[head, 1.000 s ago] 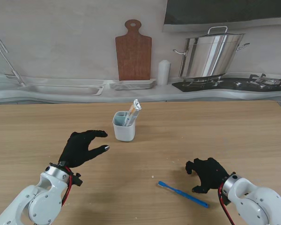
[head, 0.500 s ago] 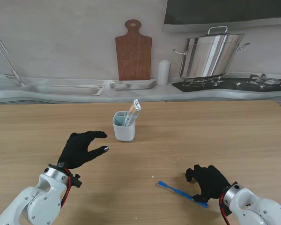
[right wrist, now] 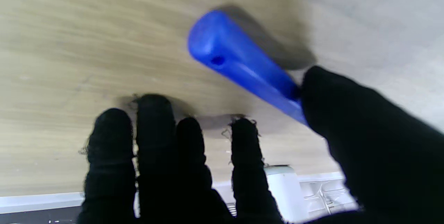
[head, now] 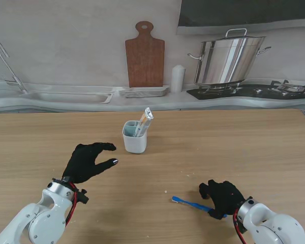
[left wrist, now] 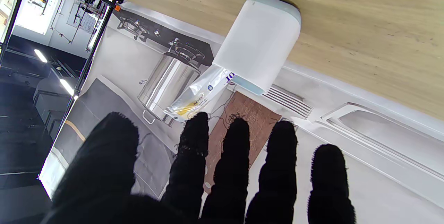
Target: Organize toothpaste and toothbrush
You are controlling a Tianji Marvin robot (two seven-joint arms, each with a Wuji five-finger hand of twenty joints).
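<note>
Toothbrush (head: 193,205), blue and thin, lies flat on the wooden table (head: 234,147) near the robot's right front, its brush head pointing toward the middle of the table and its handle end under the right hand (head: 222,197). That hand is curled down over the handle; in the right wrist view the thumb (right wrist: 347,113) touches one side of the blue handle (right wrist: 242,68) while the other fingers (right wrist: 189,147) stand apart from it on the table, so the hand is closing but whether it truly grips the toothbrush cannot be told. The risk lies here: the handle is low and narrow against the table, so the fingertips may press it down or push it sideways instead of getting under it, and it could skid or pivot away. A grasp so near the end could also let the long free part droop or twist once lifted, which would make aiming at the cup hard. The white cup (head: 134,137) stands well apart, farther from the robot at the table's middle, already holding the toothpaste tube (head: 145,120), which leans out over its rim; a badly angled toothbrush could strike the tube or the rim and tip the light cup. The left hand (head: 87,160) hovers near the cup with fingers spread, holding nothing, and might steady it.
</note>
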